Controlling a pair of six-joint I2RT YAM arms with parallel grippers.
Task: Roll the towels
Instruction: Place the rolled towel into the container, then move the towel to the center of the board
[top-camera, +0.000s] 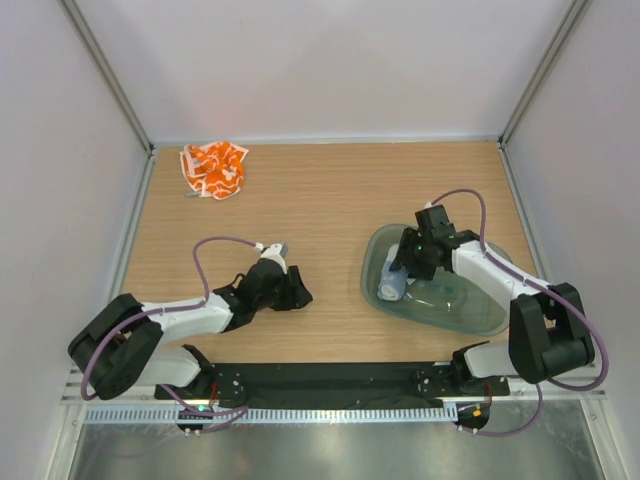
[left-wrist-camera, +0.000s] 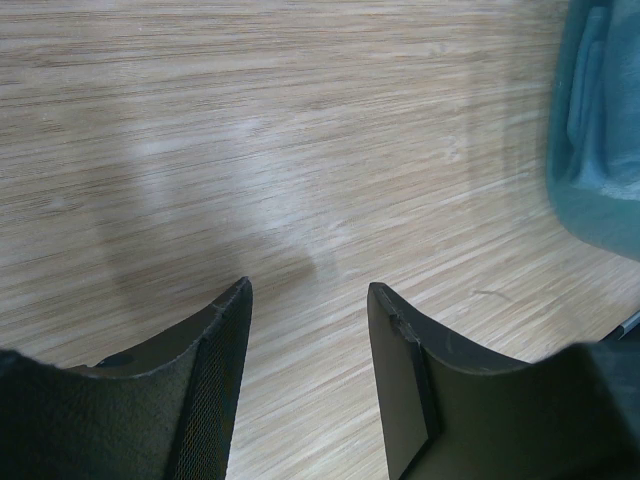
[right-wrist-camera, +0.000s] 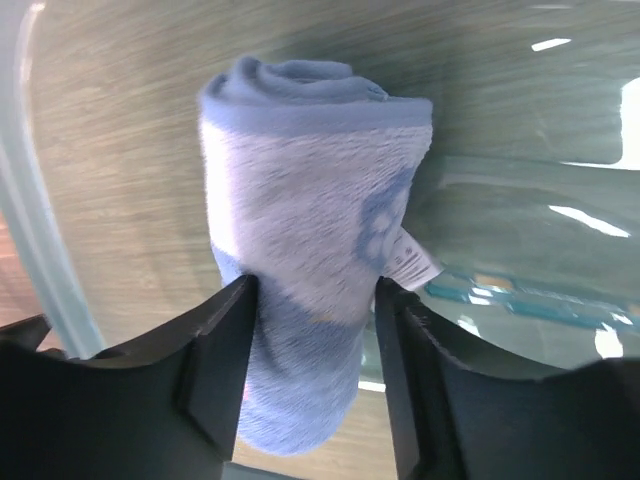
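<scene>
Toward the right edge of the tabletop (top-camera: 330, 190), nearer the front than the back, we have a translucent green tub (top-camera: 470, 315), and the right gripper (top-camera: 402, 270) reaches down into its left end. Its two fingers are opening around a rolled blue towel (right-wrist-camera: 310, 250): the wrist view shows the pads at both sides of the roll, which bulges wider above them, with the spiral end facing away and a white care tag (right-wrist-camera: 415, 262) sticking out on one side. We cannot tell whether the roll rests on the tub floor or hangs just above it. Our left gripper (left-wrist-camera: 310, 290) is open with nothing between its fingers, low over bare wood near the middle of the front edge, well apart from any cloth; the tub shows only at the far right of its view. At the far left corner lies an orange-and-white towel (top-camera: 213, 170), crumpled in a loose heap and not yet rolled. We judge the task roughly half done: one towel is rolled and being placed in the tub, or is already there, and what is left is to finish releasing it, then fetch the orange one, spread it flat, roll it and put it away as well.
</scene>
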